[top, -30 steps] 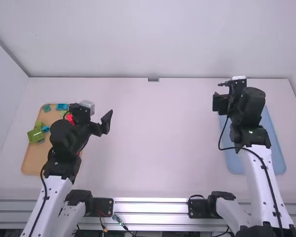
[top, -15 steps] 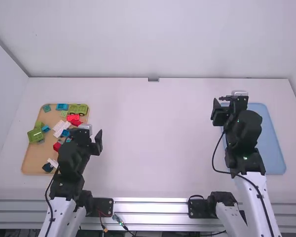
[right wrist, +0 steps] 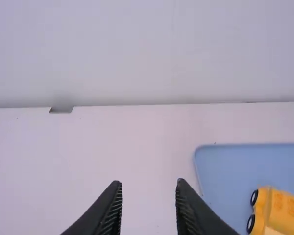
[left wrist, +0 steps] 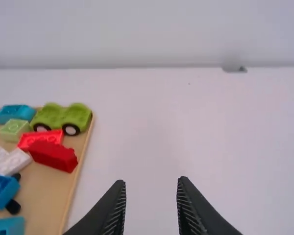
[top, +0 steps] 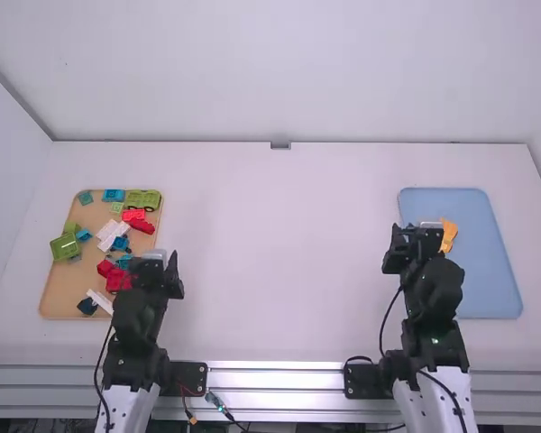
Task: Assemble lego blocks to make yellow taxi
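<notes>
The blue tray (top: 500, 271) lies on the white table (top: 288, 262) and holds the yellow taxi (top: 448, 236), an orange-yellow block car with black wheels. The taxi sits in the far half of the blue tray, partly hidden behind the right gripper (top: 397, 248) in the high view. That gripper is at the blue tray's left side, its two fingers spread apart.

Well to the left of the blue tray is a tan tray (top: 59, 293) of loose blocks. On its far part are a green wheeled base (top: 142, 199), a blue block (top: 114, 195), a teal block (top: 86, 198), a light green block (top: 117, 207) and red blocks (top: 133, 216). White blocks (top: 111, 233) lie nearer, with more red pieces (top: 119, 280) and a dark blue block (top: 87, 306) at the near part. A green box-shaped block (top: 64, 248) overlaps the edge farthest from the blue tray. The left gripper (top: 172, 269), also well left of the blue tray, has its fingers parted.
</notes>
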Tool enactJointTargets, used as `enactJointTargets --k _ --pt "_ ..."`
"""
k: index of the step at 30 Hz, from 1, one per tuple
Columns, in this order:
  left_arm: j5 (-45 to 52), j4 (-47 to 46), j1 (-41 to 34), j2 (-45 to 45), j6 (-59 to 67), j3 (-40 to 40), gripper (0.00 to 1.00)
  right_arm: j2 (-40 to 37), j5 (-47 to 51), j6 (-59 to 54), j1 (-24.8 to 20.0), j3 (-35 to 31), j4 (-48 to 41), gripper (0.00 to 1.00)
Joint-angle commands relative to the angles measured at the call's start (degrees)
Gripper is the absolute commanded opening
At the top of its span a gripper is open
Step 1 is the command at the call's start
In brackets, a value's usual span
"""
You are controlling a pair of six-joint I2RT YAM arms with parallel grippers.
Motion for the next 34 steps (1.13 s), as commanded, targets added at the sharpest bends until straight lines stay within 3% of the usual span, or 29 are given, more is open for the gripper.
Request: enactJointTargets --k 1,6,16,21,34 --pt "-0.32 -0.30 -0.25 -2.73 0.05 -0.47 0.24 -3.25 0.25 0.38 -0.10 -3.43 0.14 0.24" --pt "-0.32 -0.30 -0.25 -6.81 0.05 -0.47 0.16 -8.76 0.25 0.38 -0.10 -8.93 0.14 0.14" --pt "-0.32 -0.30 -0.25 -6.81 0.05 -0.47 0.04 -17.60 0.25 0.38 -0.10 -17.77 0.14 0.00" --pt "-0.32 -0.30 -0.25 -6.81 0.05 -0.47 0.00 -20.79 0.25 0.38 -0.10 -19.79 0.14 0.00" --pt "-0.32 -0.30 -0.25 -6.81 0.05 -0.47 0.00 -27.83 0.25 0.38 -0.10 -19.79 0.14 0.00"
